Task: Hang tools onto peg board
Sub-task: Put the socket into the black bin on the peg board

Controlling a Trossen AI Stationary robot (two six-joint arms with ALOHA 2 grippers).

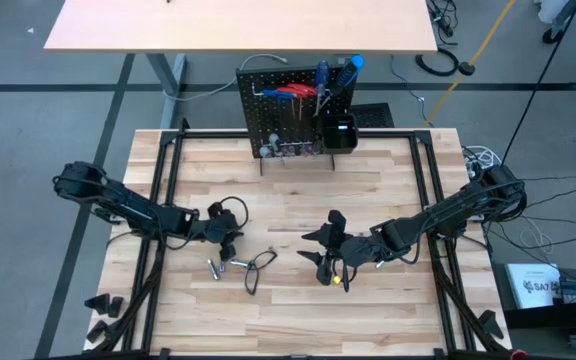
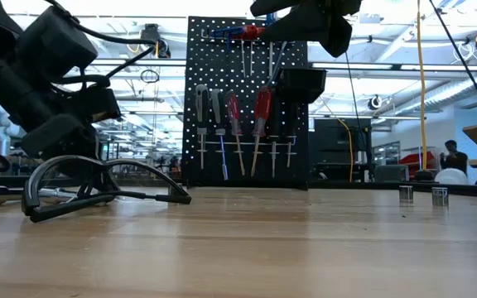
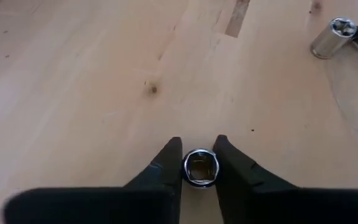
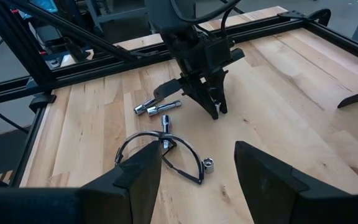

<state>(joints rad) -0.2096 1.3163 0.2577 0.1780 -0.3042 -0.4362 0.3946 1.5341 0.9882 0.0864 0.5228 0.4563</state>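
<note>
The peg board (image 1: 288, 110) stands upright at the table's far edge, with red- and blue-handled screwdrivers (image 2: 262, 108) hanging on its hooks and a small black bin (image 2: 303, 83) attached. My left gripper (image 3: 200, 163) is at the table's left middle, tipped down to the tabletop and shut on a small silver socket (image 3: 200, 168). Loose silver sockets (image 4: 165, 108) and a pair of black-framed safety glasses (image 4: 160, 152) lie on the table just near of it. My right gripper (image 4: 197, 168) hangs open above the table's middle and holds nothing. My left gripper pinches the socket's round wall (image 3: 186, 169) between its two fingertips, one on either side. The fingers (image 4: 215, 102) slant down from the table's left. The socket stands on the wood with its open hex end up.
Another socket (image 3: 331, 38) lies farther toward the glasses, and one (image 4: 208, 163) lies by the glasses' near side. Two more stand at the right in the low view (image 2: 405, 194). Black frame rails (image 1: 158, 200) run along the table's left and right sides.
</note>
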